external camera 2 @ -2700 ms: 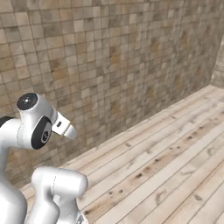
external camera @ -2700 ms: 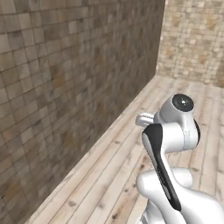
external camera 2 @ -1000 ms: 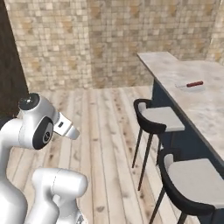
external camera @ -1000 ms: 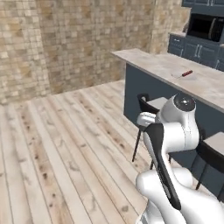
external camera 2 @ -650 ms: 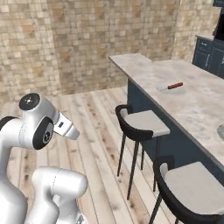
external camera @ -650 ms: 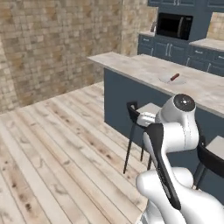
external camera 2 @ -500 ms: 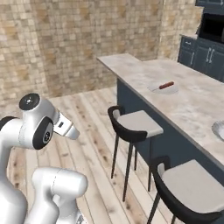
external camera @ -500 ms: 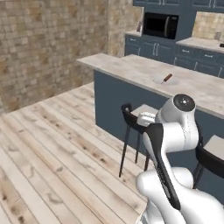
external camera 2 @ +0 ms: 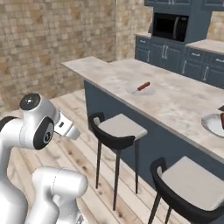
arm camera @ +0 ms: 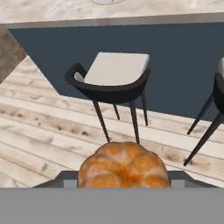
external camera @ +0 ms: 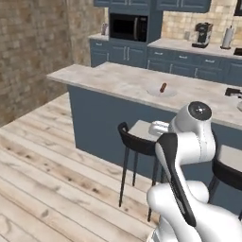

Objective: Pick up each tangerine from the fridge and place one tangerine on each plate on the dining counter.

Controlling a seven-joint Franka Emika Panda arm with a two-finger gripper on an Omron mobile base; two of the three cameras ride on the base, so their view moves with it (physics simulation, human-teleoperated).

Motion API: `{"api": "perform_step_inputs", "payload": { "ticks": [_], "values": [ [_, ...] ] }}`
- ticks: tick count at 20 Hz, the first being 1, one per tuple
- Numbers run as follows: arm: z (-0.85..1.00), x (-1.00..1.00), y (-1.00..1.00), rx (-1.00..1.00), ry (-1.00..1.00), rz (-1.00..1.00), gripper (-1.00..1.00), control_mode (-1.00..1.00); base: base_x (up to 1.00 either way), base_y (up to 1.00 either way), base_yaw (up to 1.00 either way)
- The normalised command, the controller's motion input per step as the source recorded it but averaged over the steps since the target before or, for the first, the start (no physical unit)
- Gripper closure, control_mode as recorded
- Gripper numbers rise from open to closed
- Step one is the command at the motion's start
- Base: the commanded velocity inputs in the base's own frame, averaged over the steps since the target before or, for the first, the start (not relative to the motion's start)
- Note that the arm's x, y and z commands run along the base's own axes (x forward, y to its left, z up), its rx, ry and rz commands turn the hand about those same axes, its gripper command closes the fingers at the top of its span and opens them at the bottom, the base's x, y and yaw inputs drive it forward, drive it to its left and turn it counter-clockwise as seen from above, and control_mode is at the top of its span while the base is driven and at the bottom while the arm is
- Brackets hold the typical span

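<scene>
One tangerine (arm camera: 124, 165) sits clamped in the pincer (arm camera: 124, 181), seen from the hand above a bar stool (arm camera: 114, 81). The arm (external camera: 186, 156) is folded close over its base, short of the surface (external camera 2: 175, 98). The base cameras show a sausage (external camera 2: 143, 86) on a plate (external camera 2: 141, 90).

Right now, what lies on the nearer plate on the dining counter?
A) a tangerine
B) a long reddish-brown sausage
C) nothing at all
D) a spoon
B: in the right base view the nearer plate on the dining counter carries a long reddish-brown sausage, while the tangerine sits between the robot's fingers in the hand view.
</scene>
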Motion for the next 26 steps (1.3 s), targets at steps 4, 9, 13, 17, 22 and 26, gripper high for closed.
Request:
{"api": "perform_step_inputs", "payload": {
  "ticks": [4,9,13,17,22,26],
  "values": [
    [0.00,0.00,0.00,0.00,0.00,0.00,1.00,1.00,0.58,0.32,-0.40],
    [0.00,0.00,0.00,0.00,0.00,0.00,1.00,1.00,0.61,0.29,-0.38],
    [0.00,0.00,0.00,0.00,0.00,0.00,1.00,1.00,0.49,0.35,-0.36],
    [0.00,0.00,0.00,0.00,0.00,0.00,1.00,1.00,0.45,0.25,-0.33],
    [0.00,0.00,0.00,0.00,0.00,0.00,1.00,1.00,0.53,0.20,-0.32],
    [0.00,0.00,0.00,0.00,0.00,0.00,1.00,1.00,0.52,0.25,-0.30]
  ]
}}
